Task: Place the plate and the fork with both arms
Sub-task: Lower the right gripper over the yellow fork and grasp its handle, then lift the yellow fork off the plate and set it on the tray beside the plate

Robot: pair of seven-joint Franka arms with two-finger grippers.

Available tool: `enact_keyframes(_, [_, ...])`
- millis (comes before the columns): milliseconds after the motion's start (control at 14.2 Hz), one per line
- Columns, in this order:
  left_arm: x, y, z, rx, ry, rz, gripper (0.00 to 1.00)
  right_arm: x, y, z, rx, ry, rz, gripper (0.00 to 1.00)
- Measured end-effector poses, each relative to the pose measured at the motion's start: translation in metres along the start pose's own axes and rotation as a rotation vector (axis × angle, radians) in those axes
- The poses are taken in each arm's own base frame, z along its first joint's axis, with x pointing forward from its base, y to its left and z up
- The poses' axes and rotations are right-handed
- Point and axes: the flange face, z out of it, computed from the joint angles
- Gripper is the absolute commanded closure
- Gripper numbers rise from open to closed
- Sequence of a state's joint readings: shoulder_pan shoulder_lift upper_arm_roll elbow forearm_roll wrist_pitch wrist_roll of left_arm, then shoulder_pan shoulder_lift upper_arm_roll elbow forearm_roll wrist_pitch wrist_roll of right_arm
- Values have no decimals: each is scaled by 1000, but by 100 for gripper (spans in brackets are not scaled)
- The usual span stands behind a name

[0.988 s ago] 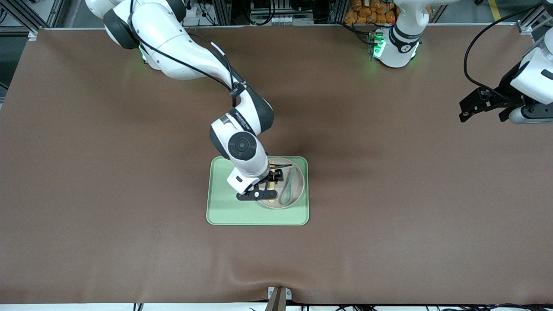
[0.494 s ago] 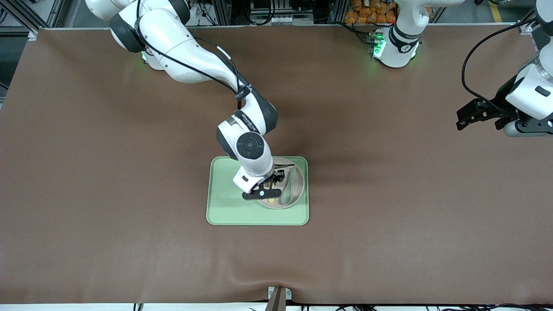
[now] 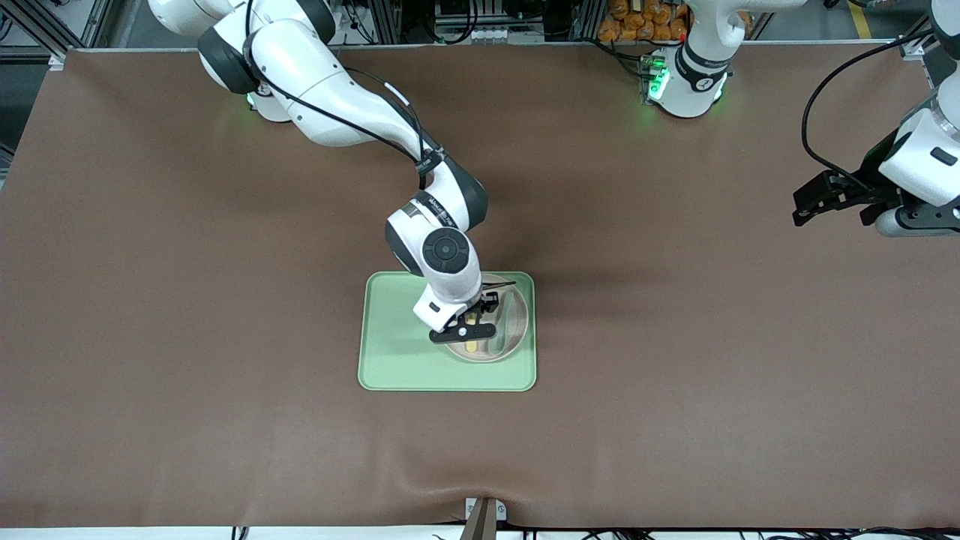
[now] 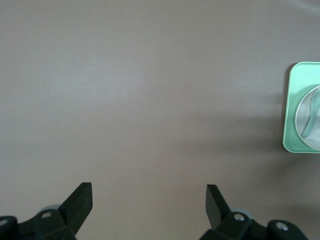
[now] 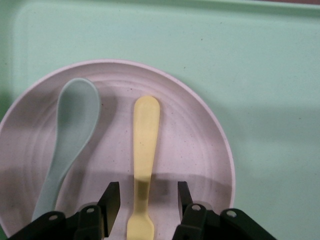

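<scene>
Right gripper (image 5: 146, 197) over plate (image 5: 200, 145), fingers parted astride fork (image 5: 145, 150). Left gripper (image 4: 149, 200) parted wide, waiting over bare table.

Pale speckled plate (image 5: 200, 145) on green tray (image 5: 270, 70); yellow fork (image 5: 145, 150) flat in plate beside spoon (image 5: 70, 135)

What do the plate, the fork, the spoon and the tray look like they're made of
Plate: pale beige-pink with dark speckles and faint rings, matte; possibly wheat-fibre plastic or melamine rather than ceramic, though the look leaves that open. Fork: pale yellow, smooth, uniform, probably plastic. Spoon: grey-green, matte, likely the same plastic. Tray: light green with fine specks and rounded corners, likely moulded plastic.
</scene>
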State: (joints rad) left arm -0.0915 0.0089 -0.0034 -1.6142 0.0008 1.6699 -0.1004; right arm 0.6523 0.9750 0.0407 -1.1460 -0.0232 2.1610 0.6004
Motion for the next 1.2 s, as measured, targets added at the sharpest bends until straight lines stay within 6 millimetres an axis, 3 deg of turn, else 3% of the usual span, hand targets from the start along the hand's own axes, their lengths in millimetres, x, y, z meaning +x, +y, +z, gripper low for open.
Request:
enact_keyframes(494, [0, 0, -1, 0, 1, 0, 0, -4, -2, 12, -15, -8, -12, 52])
enact_keyframes(705, [0, 0, -1, 0, 2, -1, 0, -5, -3, 13, -18, -7, -15, 81])
enact_keyframes(846, [0, 0, -1, 0, 2, -1, 0, -5, -3, 13, -18, -6, -15, 92])
enact_keyframes(1199, [0, 0, -1, 0, 2, -1, 0, 1, -4, 1, -16, 1, 12, 95])
